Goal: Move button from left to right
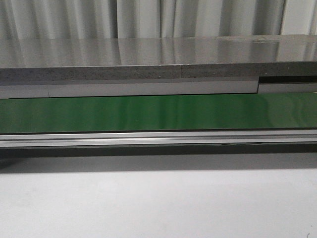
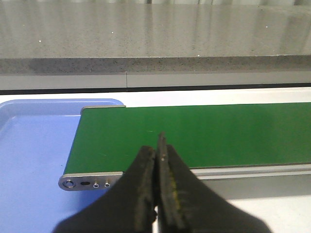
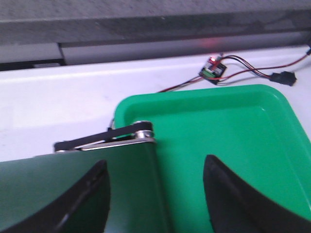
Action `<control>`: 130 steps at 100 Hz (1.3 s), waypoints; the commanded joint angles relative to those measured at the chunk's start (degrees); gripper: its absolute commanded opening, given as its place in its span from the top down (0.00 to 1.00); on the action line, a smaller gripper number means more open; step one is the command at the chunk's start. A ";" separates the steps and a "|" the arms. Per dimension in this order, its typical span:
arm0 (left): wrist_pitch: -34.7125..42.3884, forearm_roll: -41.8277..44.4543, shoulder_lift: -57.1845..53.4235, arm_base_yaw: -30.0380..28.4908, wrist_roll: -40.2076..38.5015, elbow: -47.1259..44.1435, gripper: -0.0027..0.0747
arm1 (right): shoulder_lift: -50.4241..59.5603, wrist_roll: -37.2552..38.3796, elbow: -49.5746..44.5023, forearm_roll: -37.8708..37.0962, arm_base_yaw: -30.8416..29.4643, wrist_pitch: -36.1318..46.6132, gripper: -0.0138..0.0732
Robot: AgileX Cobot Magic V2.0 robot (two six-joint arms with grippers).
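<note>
No button visible in any view right now, so its bearing from either gripper and its long axis can't be called.

Left side: left gripper (image 2: 159,160) is closed, fingers pressed together, nothing between them. It sits just short of the near edge of the green belt (image 2: 204,133), close to that belt's left end. Blue tray (image 2: 29,160) lies off to the gripper's left, tucked under and beside the belt end; the part I can see has no button in it. Belt ahead of the gripper is bare too.

Middle: front view shows only the belt strip (image 1: 158,113), its metal rail (image 1: 158,138), grey counter (image 1: 148,57) behind, white tabletop (image 1: 158,203) in front. Neither arm shows there.

Right side: right gripper (image 3: 155,194) is open, fingers spread wide, empty. It hangs over the other belt end (image 3: 77,189), where the roller bracket (image 3: 116,136) meets the green tray (image 3: 233,145). The tray extends ahead and to the gripper's right and is bare where it shows. A small circuit board (image 3: 214,68) with red and black wires lies on the tabletop beyond the tray, well apart from the gripper.

Judgement: the button most likely arrives from the blue-tray side, but the right arm is already open and acts next. No obstruction apparent on the belt.
</note>
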State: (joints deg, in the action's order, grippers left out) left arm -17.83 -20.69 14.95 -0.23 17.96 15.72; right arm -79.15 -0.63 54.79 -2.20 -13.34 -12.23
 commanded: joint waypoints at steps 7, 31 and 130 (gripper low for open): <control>3.84 -0.91 0.37 0.43 0.02 1.55 0.99 | 7.28 -0.52 -1.50 2.54 4.63 4.57 0.34; 3.84 -0.91 0.37 0.43 0.02 1.55 0.99 | 19.49 -0.52 -8.18 4.41 12.47 5.27 0.34; 3.84 -0.91 0.37 0.43 0.02 1.55 0.99 | 52.92 -0.52 -22.93 5.88 15.08 -7.97 0.87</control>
State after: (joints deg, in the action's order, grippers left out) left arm -17.83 -20.69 14.95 -0.23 17.96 15.72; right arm -26.02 -0.63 30.46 3.50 1.81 -24.39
